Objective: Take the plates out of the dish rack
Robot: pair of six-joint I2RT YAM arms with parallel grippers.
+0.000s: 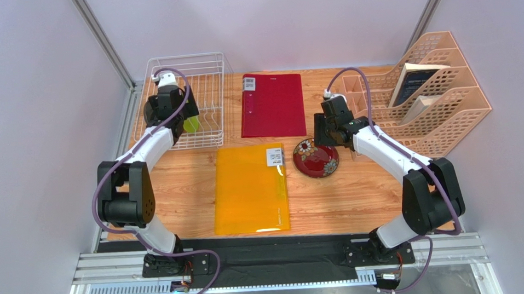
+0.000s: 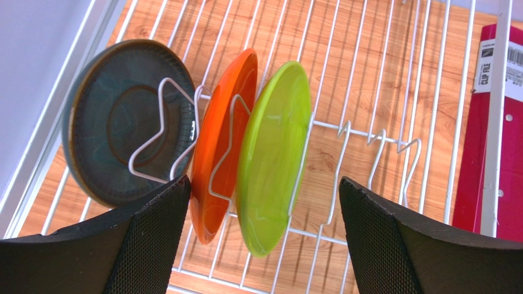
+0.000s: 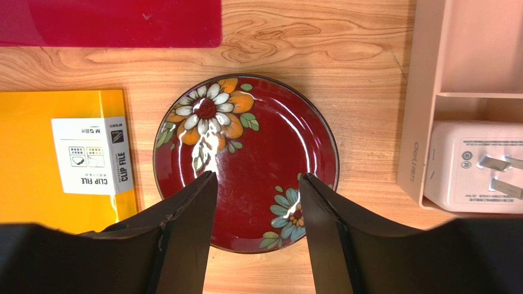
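Left gripper (image 2: 264, 181): two black mesh-textured fingers, spread wide and gripping nothing, poised over the dish rack (image 2: 498, 122), a white wire basket with bent upright tines. Three round plates stood on edge in the tines, side by side: teal-grey plate (image 2: 116, 122), matte glaze with a brownish rim, nearest the rack's wall; orange plate (image 2: 239, 79), glossy; lime green plate (image 2: 273, 141), glossy. Right gripper (image 3: 258, 176): smooth black fingers, parted and holding nothing, above the dark red plate (image 3: 264, 135), which was glossy, flower-painted and lay flat on the wood-grain table (image 1: 358, 195) between the yellow folder (image 1: 250, 189) and the peach slotted organiser (image 1: 442, 107).
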